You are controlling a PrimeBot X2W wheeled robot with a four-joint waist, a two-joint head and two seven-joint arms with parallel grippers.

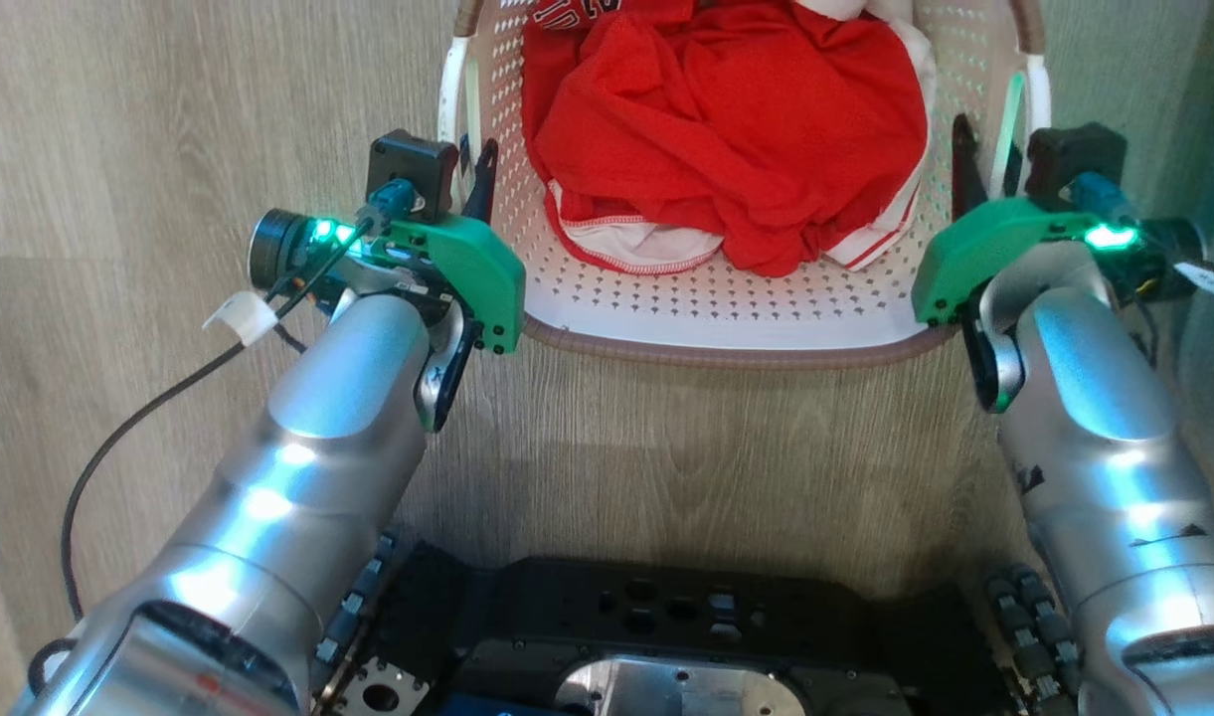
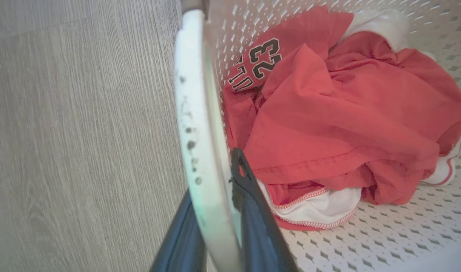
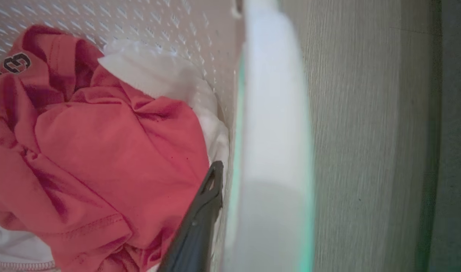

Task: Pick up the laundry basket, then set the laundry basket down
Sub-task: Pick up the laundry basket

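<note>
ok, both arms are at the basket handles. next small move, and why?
Probably squeeze both grippers firm before lifting. The left gripper has fingers straddling the left handle, touching it. The right gripper has one finger inside the right handle; the other is hidden behind it, so that grip is unconfirmed. The laundry basket sits on the floor with clothes.

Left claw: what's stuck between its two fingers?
The laundry basket's white side handle sits between the left claw's two dark fingers, one finger outside the basket, one inside. The left wrist view shows it.
</note>
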